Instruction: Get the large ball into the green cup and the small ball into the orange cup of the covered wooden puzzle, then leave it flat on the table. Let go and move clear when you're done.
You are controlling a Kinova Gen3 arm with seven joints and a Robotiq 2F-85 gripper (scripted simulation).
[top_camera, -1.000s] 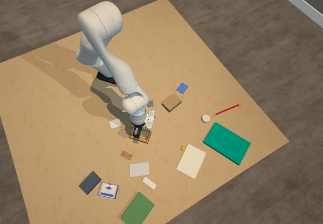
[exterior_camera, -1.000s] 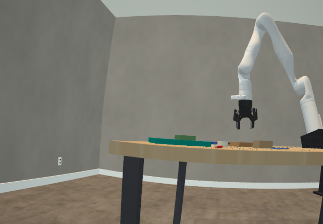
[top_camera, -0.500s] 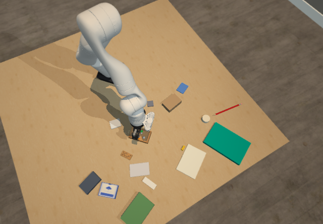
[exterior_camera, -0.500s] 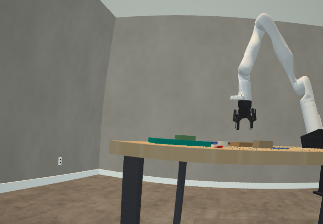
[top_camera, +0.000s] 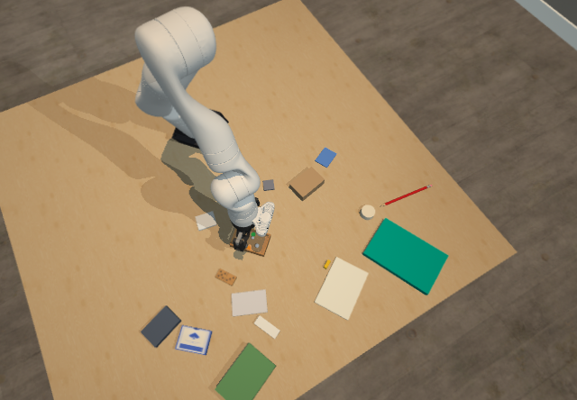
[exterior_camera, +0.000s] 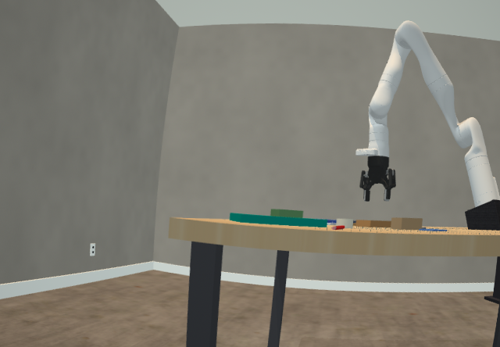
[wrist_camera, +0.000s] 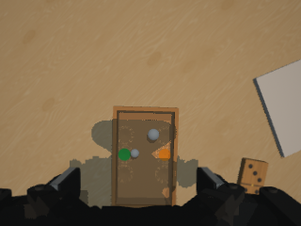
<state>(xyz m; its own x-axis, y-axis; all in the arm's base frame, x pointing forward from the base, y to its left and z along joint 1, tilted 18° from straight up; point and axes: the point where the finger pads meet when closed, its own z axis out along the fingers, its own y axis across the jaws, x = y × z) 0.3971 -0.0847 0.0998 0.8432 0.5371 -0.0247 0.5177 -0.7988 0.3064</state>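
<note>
Wooden puzzle [wrist_camera: 145, 157], flat on the table [wrist_camera: 71, 56] directly beneath the gripper [wrist_camera: 141, 184]; a shallow lidded tray with a raised brown rim, long axis running away from the wrist camera. Left to right inside: green cup [wrist_camera: 124, 153], with the small ball [wrist_camera: 134, 153] touching or just beside its right edge, not in it; then the large ball [wrist_camera: 153, 135] a little farther up the tray, loose; then the orange cup [wrist_camera: 164, 153] near the right wall, vacant. Neither ball home yet. Farther right on the table, a domino [wrist_camera: 253, 174] and a grey-white slab [wrist_camera: 282, 105], both well apart from the tray.

Claw spread fully wide, nothing between the fingers, hanging above the tray with one finger [wrist_camera: 66, 181] outside each long side.

Likely stiff and light, rim rigid enough for a firm pinch; transparent cover probably slick, so no purchase on top. Best hold judged across the two long rims near mid-length, for balanced tilting. Balls apt to roll at the slightest tip, hence slow, small tilts. Risk: the thin rim slipping from the pads on lifting.
</note>
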